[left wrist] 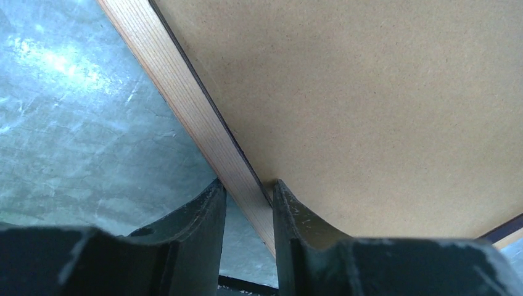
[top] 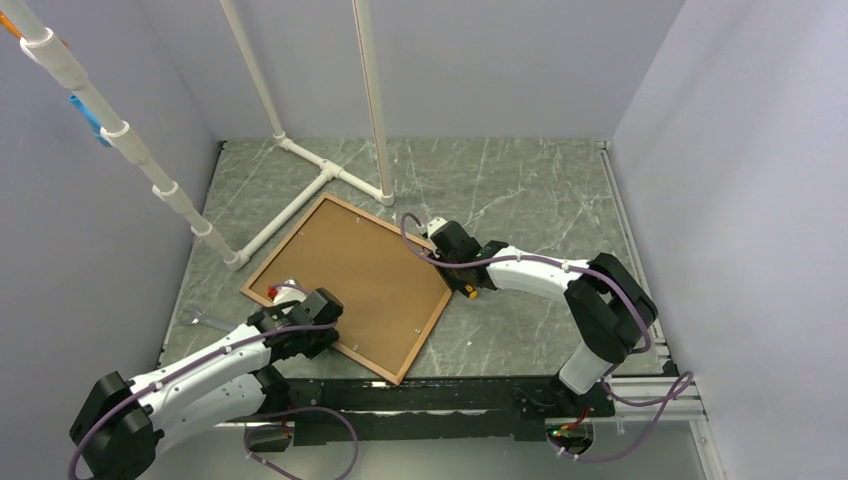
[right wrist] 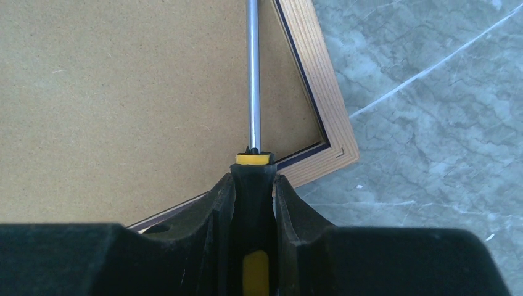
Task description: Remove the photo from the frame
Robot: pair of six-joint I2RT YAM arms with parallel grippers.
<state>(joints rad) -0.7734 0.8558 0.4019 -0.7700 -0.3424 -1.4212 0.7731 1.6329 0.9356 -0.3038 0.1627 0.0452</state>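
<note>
The desk is dark, pale-veined marble. On it lies the frame, brown backing board upward, with the foot of a white pipe stand just beside its far corner.

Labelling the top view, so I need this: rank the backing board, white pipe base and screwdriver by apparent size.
1. backing board
2. white pipe base, long but thin
3. screwdriver, only its handle showing

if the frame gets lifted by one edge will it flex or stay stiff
Probably fairly stiff: the frame has wood-grain moulding along its edges. Likely light for its size, being thin. Its backing board looks smooth, so pushing on it may slip.
</note>
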